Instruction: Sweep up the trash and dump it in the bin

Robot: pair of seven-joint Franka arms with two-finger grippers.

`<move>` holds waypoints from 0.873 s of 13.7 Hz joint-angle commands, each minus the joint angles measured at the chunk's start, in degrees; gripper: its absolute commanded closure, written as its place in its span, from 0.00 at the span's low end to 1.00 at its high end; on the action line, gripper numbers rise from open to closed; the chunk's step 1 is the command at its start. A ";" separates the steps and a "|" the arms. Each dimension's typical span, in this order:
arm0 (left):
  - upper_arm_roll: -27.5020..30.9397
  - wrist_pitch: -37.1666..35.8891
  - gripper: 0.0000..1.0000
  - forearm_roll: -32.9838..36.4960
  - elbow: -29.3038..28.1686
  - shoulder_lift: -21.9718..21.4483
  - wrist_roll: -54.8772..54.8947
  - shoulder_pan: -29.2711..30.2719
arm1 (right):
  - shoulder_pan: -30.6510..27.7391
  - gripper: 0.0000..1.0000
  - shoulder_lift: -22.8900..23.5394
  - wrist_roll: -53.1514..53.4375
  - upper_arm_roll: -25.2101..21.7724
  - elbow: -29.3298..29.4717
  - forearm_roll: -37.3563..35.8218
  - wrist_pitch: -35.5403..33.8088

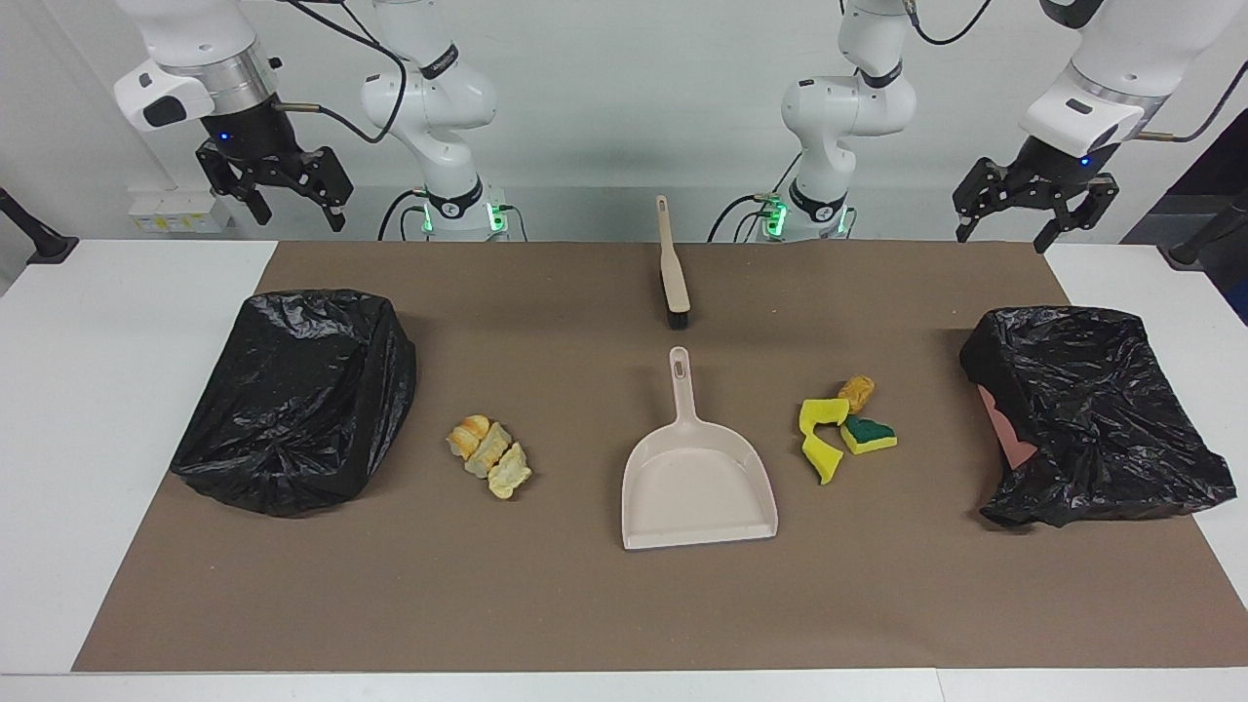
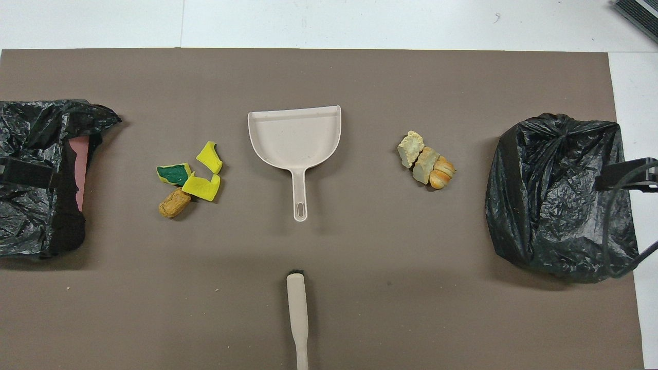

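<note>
My left claw (image 1: 1033,210) and right claw (image 1: 278,190) hung open and empty; scraps (image 1: 846,424) lay beside the dustpan (image 1: 697,483), brush (image 1: 673,263) nearer me.

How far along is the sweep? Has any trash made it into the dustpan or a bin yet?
Nothing looks done. The dustpan lies empty mid-table, the brush nearer the robots, neither held. In hand: nothing; the left gripper and right gripper hang open, raised over the black-lined bins. Left: sweep the sponge pieces, orange-brown lump and pale chunks, then dump them in a black-lined bin.
</note>
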 commanded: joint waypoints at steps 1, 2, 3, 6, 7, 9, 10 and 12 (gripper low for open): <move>0.14 1.41 0.00 1.38 0.12 -0.24 -0.26 -0.09 | -0.52 0.00 -1.23 -0.45 0.42 -1.48 -0.23 0.84; 0.14 2.30 0.00 1.46 0.21 -0.15 -0.27 -0.09 | -0.52 0.00 -1.23 -0.53 0.42 -1.48 -0.32 0.83; 0.14 2.48 0.00 1.55 0.30 0.12 -0.35 -0.09 | -0.43 0.00 -1.23 -0.44 0.50 -1.48 -0.32 0.83; 0.14 2.05 0.00 1.64 0.56 0.29 -0.27 -0.09 | -0.43 0.00 -1.49 -0.62 0.59 -1.91 -0.14 0.49; 0.14 1.61 0.00 1.64 0.56 0.29 -0.27 -0.09 | -0.34 0.00 -1.49 -0.53 0.77 -1.92 -0.14 0.48; 0.14 1.60 0.00 1.73 0.47 0.29 -0.27 -0.01 | -0.43 0.00 -1.58 -0.53 0.77 -2.09 -0.05 0.05; 0.14 1.60 0.00 1.73 0.47 0.21 -0.27 -0.09 | -0.52 0.00 -1.84 -0.62 0.77 -2.27 -0.05 -0.04; 0.14 1.69 0.00 1.64 0.47 0.21 -0.35 -0.18 | -0.43 0.00 -1.85 -0.62 0.77 -2.36 -0.14 0.48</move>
